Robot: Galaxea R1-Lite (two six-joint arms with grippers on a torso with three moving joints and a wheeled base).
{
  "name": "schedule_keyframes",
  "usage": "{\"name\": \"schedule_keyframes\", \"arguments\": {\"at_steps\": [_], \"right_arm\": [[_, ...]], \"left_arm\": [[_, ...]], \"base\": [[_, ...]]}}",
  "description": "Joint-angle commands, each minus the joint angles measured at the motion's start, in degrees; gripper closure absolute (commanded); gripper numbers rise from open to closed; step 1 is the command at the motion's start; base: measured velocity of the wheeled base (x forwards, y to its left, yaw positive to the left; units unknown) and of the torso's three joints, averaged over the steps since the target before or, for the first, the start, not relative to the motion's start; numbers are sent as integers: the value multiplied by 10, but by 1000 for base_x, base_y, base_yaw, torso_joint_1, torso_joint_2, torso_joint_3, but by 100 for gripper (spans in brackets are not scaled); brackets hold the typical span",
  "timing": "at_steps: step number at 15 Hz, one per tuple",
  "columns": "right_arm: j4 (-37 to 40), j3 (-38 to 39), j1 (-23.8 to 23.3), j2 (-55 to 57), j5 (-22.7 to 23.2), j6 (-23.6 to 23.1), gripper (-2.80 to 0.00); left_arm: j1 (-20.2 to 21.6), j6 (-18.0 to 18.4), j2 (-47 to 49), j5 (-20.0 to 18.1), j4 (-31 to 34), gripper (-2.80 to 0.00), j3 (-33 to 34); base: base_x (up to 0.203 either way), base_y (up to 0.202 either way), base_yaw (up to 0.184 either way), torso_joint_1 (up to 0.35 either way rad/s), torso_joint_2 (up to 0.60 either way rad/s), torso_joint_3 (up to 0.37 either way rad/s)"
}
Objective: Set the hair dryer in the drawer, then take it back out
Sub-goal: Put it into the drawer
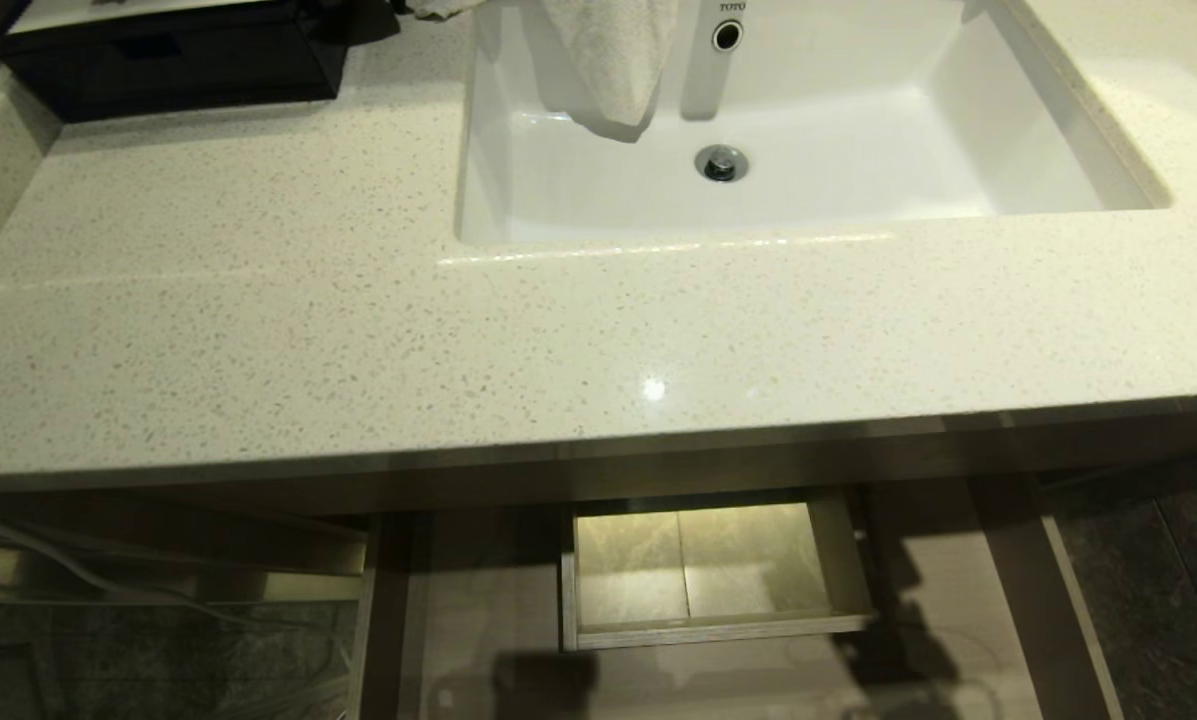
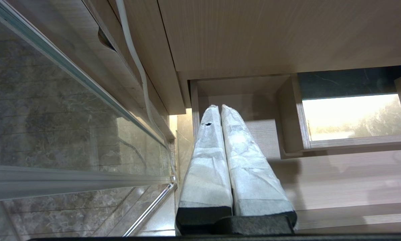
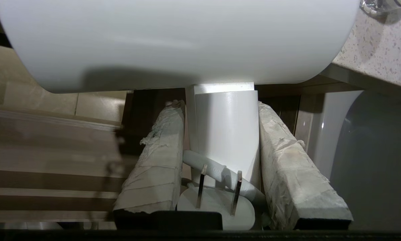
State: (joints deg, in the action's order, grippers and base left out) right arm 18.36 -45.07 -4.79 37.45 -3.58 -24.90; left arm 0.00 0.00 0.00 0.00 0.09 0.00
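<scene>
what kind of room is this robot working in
Most likely a bathroom, perhaps a hotel's. A white sink is set into a speckled vanity counter, a towel hangs over the basin's edge, and the right gripper holds a white hair dryer by its handle.

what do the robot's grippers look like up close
Both have two long, flat fingers wrapped in crinkled pale tape over black bases. The left gripper has whitish wrap with a small dark tear near one tip. The right gripper has greyer, more worn wrap, frayed at one tip. No cables or markings of their own show.
</scene>
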Motion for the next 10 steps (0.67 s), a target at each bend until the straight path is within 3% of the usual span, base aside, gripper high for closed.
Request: {"name": "schedule_keyframes", "arguments": {"at_steps": [1,4,10], "right_arm": [[0,0,0,2,0,-2,0],[-1,4,0,-3,1,-2,0],[-5,7,0,-8,2,-2,0]], "left_arm": [[0,0,0,0,0,0,0],[0,0,0,0,0,0,0],[0,0,0,0,0,0,-1]], "base": [[0,0,0,0,0,0],[0,0,0,-52,29,-28],[0,0,0,-320,130,-190]]}}
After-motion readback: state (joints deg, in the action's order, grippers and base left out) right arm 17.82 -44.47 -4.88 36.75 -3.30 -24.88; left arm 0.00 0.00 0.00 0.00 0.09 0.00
